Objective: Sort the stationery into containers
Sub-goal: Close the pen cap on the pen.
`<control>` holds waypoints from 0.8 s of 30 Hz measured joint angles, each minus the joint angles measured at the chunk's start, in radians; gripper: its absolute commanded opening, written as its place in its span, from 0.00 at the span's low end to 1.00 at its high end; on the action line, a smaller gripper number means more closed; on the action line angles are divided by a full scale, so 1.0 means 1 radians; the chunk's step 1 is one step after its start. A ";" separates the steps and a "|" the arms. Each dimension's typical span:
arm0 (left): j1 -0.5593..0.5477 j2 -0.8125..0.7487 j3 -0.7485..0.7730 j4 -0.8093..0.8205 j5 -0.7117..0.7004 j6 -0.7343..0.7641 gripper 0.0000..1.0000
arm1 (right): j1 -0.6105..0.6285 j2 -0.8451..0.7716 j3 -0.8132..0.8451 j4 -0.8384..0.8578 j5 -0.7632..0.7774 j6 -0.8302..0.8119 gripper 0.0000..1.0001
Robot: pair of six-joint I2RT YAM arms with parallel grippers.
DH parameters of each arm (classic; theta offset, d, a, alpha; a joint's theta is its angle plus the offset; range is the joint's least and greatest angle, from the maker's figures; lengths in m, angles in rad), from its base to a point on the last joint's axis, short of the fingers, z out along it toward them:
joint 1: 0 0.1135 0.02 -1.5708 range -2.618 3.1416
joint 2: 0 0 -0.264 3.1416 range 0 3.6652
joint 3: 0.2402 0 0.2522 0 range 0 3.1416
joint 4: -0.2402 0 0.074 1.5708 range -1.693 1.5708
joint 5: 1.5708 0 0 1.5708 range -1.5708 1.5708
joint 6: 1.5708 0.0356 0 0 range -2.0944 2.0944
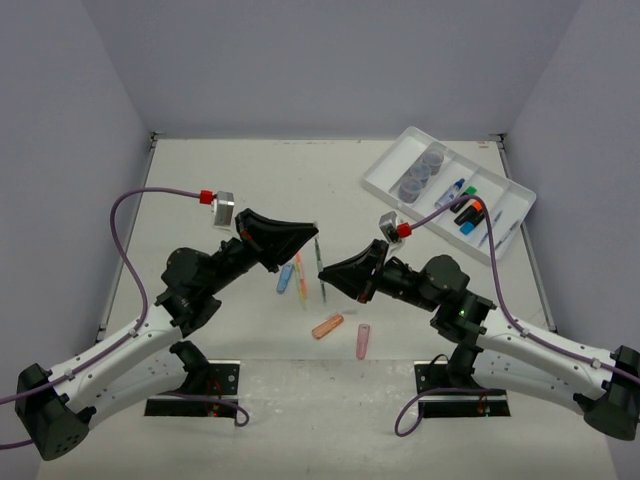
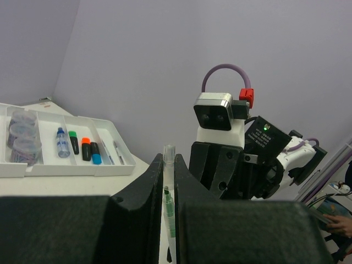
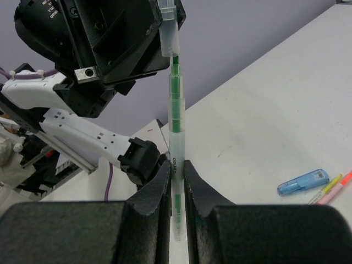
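Quick look around first. The white tray (image 1: 388, 155) sits at the far right of the counter (image 1: 220, 180). The three grey-blue pots (image 1: 424, 170) are in its left compartment, and the highlighters (image 1: 470, 208) (green, orange and blue caps) are lined up further right in it.

Loose on the counter closer in, a blue capsule (image 1: 286, 277) lies just left of two thin pens (image 1: 300, 282), one yellow and one orange. An orange capsule (image 1: 327, 326) and a pink capsule (image 1: 362, 341) lie nearer, between my two bases.

From my left wrist, my own right arm (image 2: 236, 165) fills the space just behind the work and blocks that side.

Now the piece itself. The green pen (image 3: 175, 110), in a clear barrel, runs far to near at mid-counter, just right of the thin pens and well apart from the tray. My left jaws are clamped on its far, capped end, with the tip poking just past them. My right jaws are pinched on it lower down, and the barrel passes through to the near side.
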 measured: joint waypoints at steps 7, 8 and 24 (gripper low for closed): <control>0.000 0.000 0.000 0.000 0.000 0.000 0.00 | 0.000 -0.001 0.009 -0.004 0.008 -0.001 0.00; 0.000 0.000 0.000 0.000 0.000 0.000 0.00 | 0.000 -0.001 0.010 -0.004 0.008 -0.001 0.00; 0.000 0.012 -0.001 0.043 0.003 -0.039 0.00 | 0.001 0.026 0.047 0.034 0.037 -0.010 0.00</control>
